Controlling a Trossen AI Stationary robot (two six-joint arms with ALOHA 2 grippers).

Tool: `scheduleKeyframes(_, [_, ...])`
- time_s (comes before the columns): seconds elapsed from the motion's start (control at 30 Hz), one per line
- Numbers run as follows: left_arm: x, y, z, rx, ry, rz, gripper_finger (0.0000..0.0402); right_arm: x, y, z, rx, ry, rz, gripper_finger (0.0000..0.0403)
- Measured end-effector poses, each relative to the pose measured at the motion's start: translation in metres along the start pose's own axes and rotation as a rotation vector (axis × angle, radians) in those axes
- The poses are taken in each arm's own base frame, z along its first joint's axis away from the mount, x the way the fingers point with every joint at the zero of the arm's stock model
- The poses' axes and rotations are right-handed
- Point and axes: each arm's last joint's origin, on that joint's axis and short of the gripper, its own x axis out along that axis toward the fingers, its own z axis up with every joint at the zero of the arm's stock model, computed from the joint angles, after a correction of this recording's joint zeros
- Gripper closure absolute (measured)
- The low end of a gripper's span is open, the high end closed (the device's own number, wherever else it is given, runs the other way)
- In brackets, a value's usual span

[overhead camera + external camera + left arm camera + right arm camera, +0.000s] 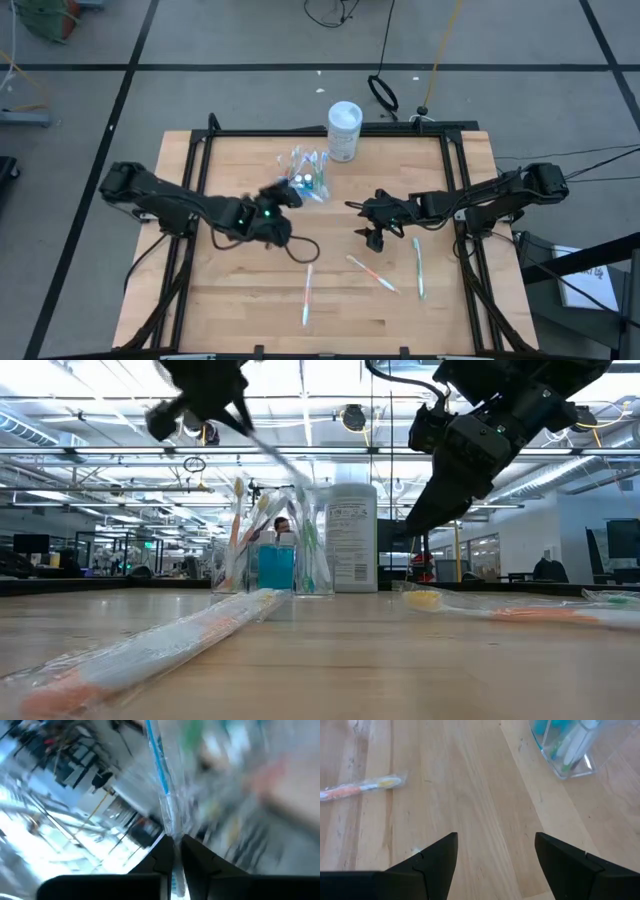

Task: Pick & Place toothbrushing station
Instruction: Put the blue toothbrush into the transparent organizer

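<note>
Your left gripper is pinched on a wrapped blue-striped toothbrush, mid-carry; judging by that, next comes lowering it into the clear plastic cup. Right gripper hovers over the table with jaws spread, empty.

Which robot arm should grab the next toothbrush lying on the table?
Probably the right. The right gripper is open and empty, close to the wrapped toothbrushes lying on the table. The left gripper is shut on a toothbrush near the clear cup.

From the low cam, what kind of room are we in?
Likely a large open robotics lab or workshop: a pale butcher-block wooden table in a black metal frame, exposed ceiling beams with strip lights, and glass partitions behind.
</note>
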Motion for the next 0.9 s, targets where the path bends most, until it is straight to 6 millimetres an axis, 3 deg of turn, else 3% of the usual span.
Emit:
scheduleKeyframes(0.17, [0.011,-0.010,-0.027,0.369,0.124,-0.100,0.0361,0.000,0.000,0.000,0.000,-0.004,0.001,0.0147])
scheduleKeyframes(0.5, [0.039,-0.021,-0.059,0.454,0.156,-0.263,0.0386,0.000,0.000,0.001,-0.010,-0.010,0.003,0.0147])
scheduleKeyframes(0.9, [0.047,-0.021,-0.051,0.515,-0.131,-0.260,0.0367,0.000,0.001,0.005,-0.098,-0.054,0.011,0.0147])
